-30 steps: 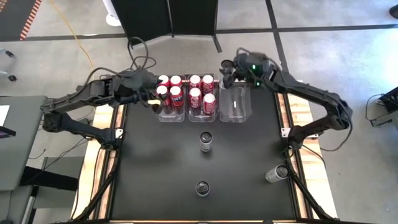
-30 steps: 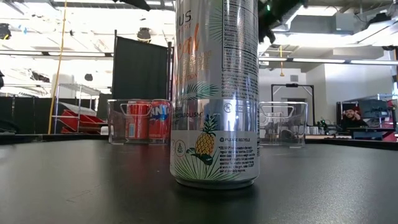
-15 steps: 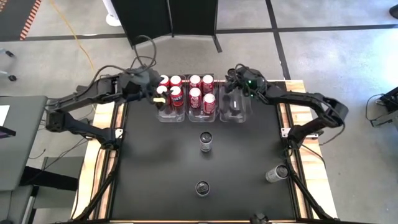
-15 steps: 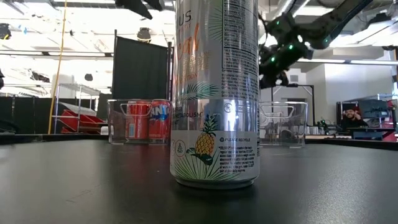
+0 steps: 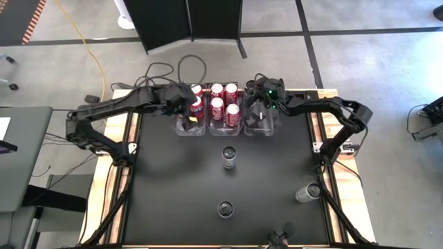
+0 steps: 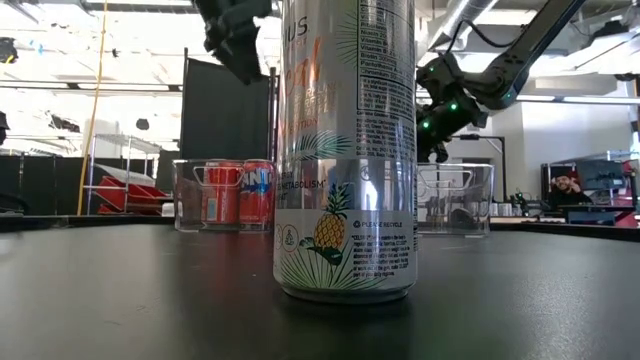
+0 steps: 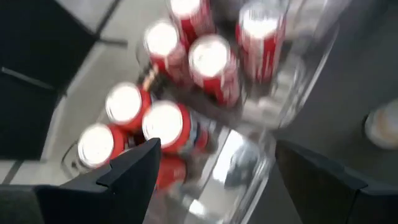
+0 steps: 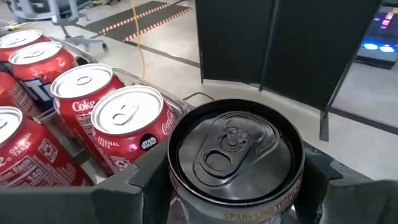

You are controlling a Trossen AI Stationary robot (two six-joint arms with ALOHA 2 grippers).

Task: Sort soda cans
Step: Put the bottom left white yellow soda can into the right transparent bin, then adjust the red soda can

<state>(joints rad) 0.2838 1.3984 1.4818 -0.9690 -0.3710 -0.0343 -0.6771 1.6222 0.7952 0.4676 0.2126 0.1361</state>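
A red soda can [image 8: 134, 134] reads "Coca-Cola"; the silver can [image 6: 348, 150] reads "PLEASE RECYCLE" and "METABOLISM"; a dark-topped can [image 8: 235, 163] reads "SPARKLING TROPICAL".

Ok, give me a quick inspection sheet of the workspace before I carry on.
Surface: black table, wooden side edges.
Job's things: red cans in two clear bins; silver cans standing loose on the table.
Clutter: nothing seen.
Grippers: left tool open above the red cans, empty; right tool holds a dark-topped can over the right bin.
Cables: loops behind the table.
Surroundings: dark partition; seated person far off.
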